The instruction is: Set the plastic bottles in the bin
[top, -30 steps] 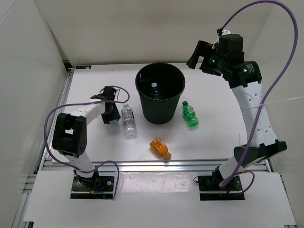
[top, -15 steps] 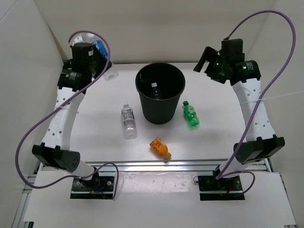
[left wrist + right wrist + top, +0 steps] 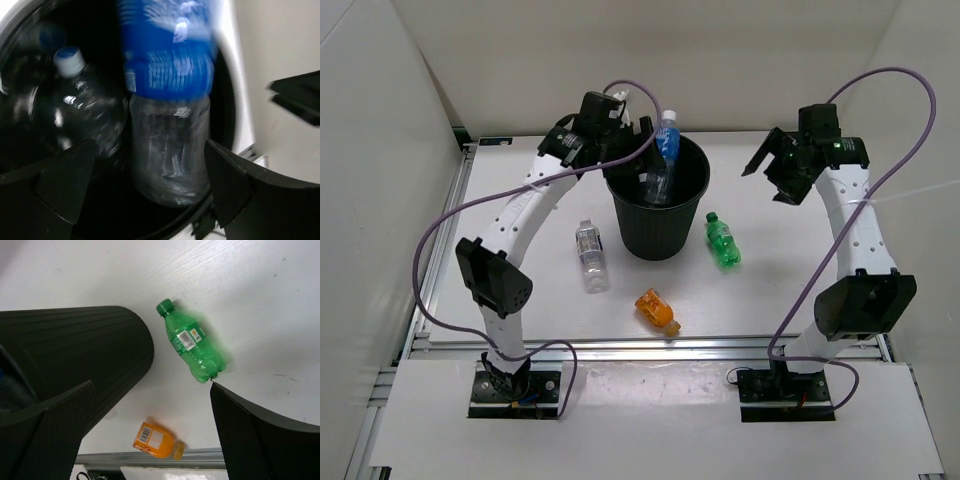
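The black bin [image 3: 655, 232] stands mid-table. My left gripper [image 3: 638, 142] hangs over its far-left rim, open. The blue-labelled clear bottle [image 3: 665, 140] sits blurred between the fingers without touching them, its lower half inside the bin mouth [image 3: 170, 150]. Another clear bottle [image 3: 85, 112] lies inside the bin. A clear bottle [image 3: 590, 255] lies left of the bin, a green one [image 3: 721, 241] right of it, and a short orange one [image 3: 657, 311] in front. My right gripper [image 3: 772, 180] hovers open and empty, up to the right of the bin, above the green bottle [image 3: 192, 347].
White walls close in the table on the left, back and right. A metal rail [image 3: 650, 347] runs along the near edge. The purple cables [image 3: 440, 235] loop beside both arms. The right wrist view also has the bin's ribbed wall [image 3: 85, 350] and the orange bottle [image 3: 155, 441].
My left arm swung from the far left corner over to the bin's rim with the blue-labelled bottle, and its jaws have opened off it. My right gripper dropped well down and turned toward the table.
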`<state>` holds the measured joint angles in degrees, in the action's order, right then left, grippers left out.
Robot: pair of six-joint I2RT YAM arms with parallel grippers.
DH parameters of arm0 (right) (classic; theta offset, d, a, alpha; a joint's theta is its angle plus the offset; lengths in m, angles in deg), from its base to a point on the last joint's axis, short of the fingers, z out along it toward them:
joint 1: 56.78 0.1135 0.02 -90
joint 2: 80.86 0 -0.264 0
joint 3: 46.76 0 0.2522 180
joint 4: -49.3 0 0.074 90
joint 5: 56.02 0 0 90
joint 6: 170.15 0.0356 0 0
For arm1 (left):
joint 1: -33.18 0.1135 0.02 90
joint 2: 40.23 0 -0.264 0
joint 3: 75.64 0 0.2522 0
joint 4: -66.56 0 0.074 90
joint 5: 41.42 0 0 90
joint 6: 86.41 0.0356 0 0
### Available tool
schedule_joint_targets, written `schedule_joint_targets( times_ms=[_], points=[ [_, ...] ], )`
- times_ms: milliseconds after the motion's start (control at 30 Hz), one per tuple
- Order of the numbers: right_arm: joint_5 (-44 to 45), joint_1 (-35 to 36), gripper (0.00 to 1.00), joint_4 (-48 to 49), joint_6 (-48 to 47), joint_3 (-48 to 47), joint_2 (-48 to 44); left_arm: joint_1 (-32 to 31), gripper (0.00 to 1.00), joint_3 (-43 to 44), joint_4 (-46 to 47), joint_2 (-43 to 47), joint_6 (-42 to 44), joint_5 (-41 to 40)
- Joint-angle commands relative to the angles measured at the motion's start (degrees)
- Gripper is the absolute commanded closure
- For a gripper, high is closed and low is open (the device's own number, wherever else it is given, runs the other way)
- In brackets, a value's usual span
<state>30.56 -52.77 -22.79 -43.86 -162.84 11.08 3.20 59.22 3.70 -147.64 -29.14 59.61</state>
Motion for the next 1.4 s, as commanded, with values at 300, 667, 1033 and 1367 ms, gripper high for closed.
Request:
schedule_joint_targets(
  times_ms=[300, 667, 1033, 1367],
  points=[
    [-0.4, 3.6, 0.00, 4.9, -8.3, 16.4, 5.8, 9.6, 0.00, -16.0, -4.4, 22.4, -1.1, -12.9],
    [2.2, 7.6, 0.00, 7.6, -10.5, 12.3, 22.7, 16.6, 0.00, -38.1, -7.4, 33.0, -3.9, -14.2],
    [4.0, 6.5, 0.49, 6.2, -10.5, 15.0, 24.6, 18.2, 0.00, -44.1, -7.9, 35.1, -4.4, -15.6],
    [12.3, 4.7, 0.77, -6.1, -1.1, 0.1, 4.6, 18.2, 0.00, -48.9, -6.2, 33.2, -6.2, -14.9]
  ],
)
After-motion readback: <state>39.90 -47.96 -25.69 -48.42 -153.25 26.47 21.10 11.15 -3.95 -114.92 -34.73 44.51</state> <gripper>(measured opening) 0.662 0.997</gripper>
